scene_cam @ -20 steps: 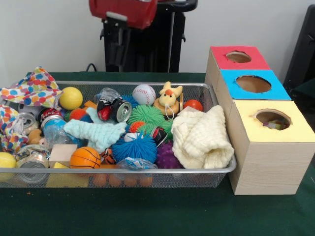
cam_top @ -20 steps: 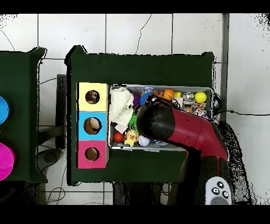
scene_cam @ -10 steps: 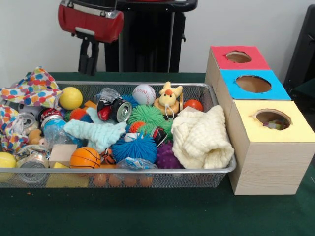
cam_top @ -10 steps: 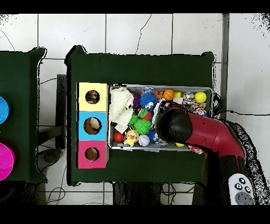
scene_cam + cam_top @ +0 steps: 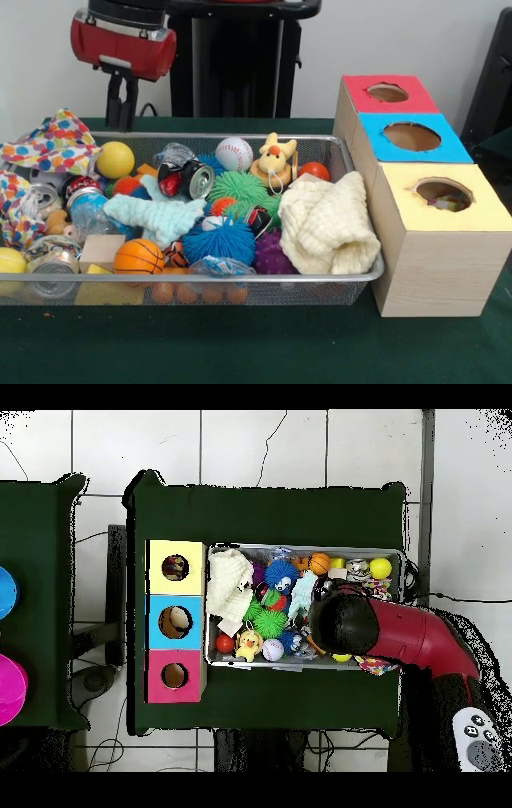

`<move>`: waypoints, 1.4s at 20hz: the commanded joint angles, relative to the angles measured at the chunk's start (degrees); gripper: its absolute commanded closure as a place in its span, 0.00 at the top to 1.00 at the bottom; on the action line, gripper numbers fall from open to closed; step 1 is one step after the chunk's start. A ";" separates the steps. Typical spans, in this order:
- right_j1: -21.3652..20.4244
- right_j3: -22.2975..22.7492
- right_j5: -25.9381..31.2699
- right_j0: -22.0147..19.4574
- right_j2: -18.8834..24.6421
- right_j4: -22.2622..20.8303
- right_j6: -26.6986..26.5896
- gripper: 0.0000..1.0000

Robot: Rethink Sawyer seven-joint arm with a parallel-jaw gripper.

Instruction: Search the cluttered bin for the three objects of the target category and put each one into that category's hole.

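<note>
The wire mesh bin is full of toys; it also shows in the overhead view. One polka-dot cloth drapes over its far left corner, and a second lies at the left edge. In the overhead view they show at the bin's right end and over its lower rim. Something dotted shows inside the hole of the yellow-topped box. My gripper hangs shut and empty above the bin's far left rim, just right of the draped cloth. The arm hides it from overhead.
A cream waffle cloth fills the bin's right end and a mint fuzzy cloth lies mid-left. Spiky balls, cans, a baseball and a duck toy crowd the middle. Blue-topped and red-topped boxes stand behind the yellow one.
The arm has swung from over the bin's middle toward its polka-dot cloth end. The gripper has dropped lower. Nothing in the bin has moved.
</note>
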 commanded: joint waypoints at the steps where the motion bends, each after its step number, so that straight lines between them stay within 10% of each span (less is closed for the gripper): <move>1: 0.51 2.90 3.00 -2.10 7.63 -5.35 -10.15 0.00; 7: 0.81 1.88 4.10 -4.17 9.35 -7.03 -10.88 0.00; 8: 0.66 1.77 4.55 -4.52 9.89 -7.72 -10.41 1.00; 28: 1.36 1.27 6.57 -9.60 10.41 -11.50 -10.63 1.00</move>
